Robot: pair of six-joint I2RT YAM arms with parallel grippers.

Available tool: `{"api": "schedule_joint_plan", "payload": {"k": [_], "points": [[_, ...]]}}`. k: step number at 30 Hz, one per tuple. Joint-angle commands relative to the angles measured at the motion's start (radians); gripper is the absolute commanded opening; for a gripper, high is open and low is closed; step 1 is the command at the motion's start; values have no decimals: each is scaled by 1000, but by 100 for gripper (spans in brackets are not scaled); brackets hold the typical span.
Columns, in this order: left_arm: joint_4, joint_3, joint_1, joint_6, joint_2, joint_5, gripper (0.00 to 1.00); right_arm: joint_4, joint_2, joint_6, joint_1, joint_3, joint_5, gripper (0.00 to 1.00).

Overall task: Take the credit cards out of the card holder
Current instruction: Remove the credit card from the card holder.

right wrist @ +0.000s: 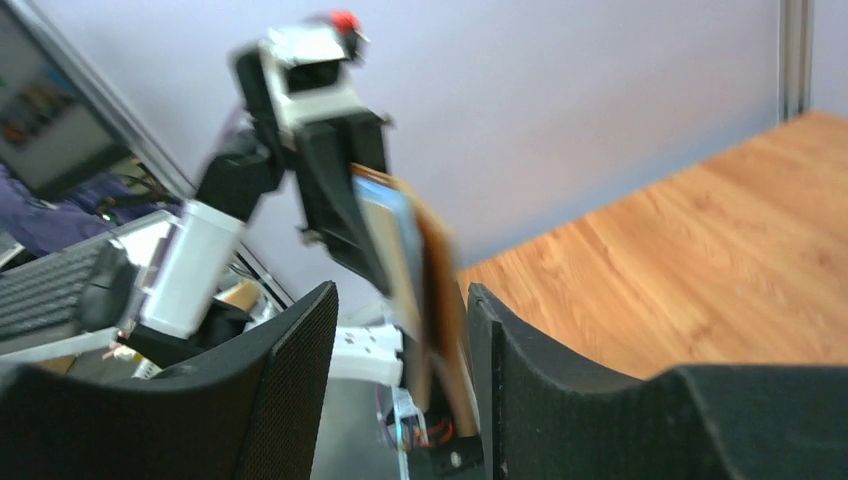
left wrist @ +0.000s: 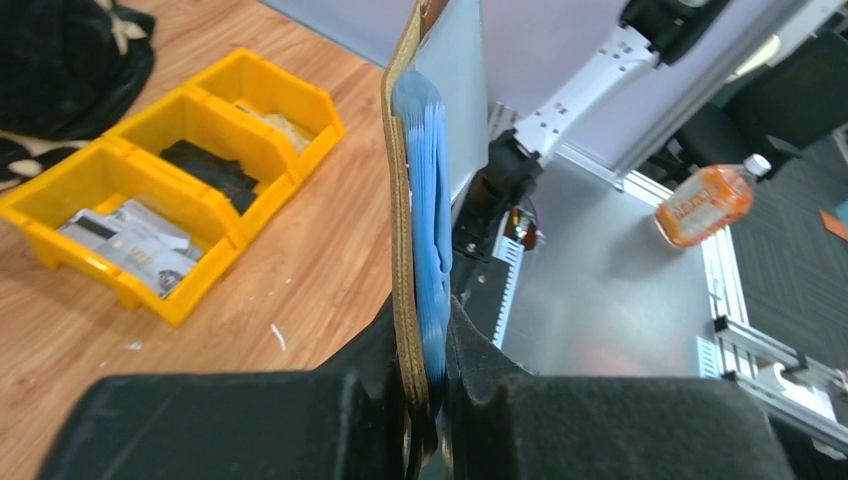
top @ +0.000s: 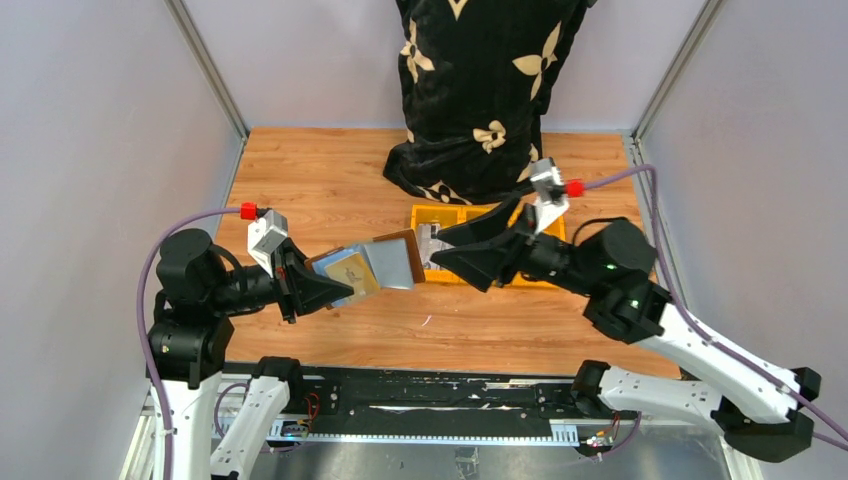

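The card holder (top: 392, 262) hangs open above the table, brown outside and grey inside, with a tan credit card (top: 350, 272) showing in it. My left gripper (top: 335, 290) is shut on its left end. In the left wrist view the card holder (left wrist: 405, 250) stands edge-on, its blue pockets pinched in my left gripper (left wrist: 432, 370). My right gripper (top: 440, 250) is open at the holder's right edge. In the blurred right wrist view the card holder (right wrist: 432, 270) stands between the spread fingers of my right gripper (right wrist: 400, 290), closer to the right finger. More credit cards (left wrist: 130, 245) lie in a bin.
A row of yellow bins (top: 500, 280) sits on the wooden table behind my right gripper; in the left wrist view the yellow bins (left wrist: 215, 225) hold cards, a dark item and a pale item. A black patterned bag (top: 480, 90) stands at the back. An orange bottle (left wrist: 705, 200) lies off the table.
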Motion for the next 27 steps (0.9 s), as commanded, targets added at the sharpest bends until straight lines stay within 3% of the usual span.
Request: {"api": "schedule_joint_plan", "payload": {"k": [1,4,7,22,27], "points": [[50,-16,-1,-57,-20,-99,0,16,16,23,-4,80,-101,53],[95,-39,-1,-102,-26,-97,0,-1,107,49,21,137,-273,53],[107,-40,-1,-117,-23,-96,0,-12,177,41,52,168,-336,53],[115,-23,-1,-134,-19,80,0,-112,315,-42,49,202,-277,53],[113,-17,-1,-137,-14,85,0,-64,333,-12,48,206,-312,44]]}}
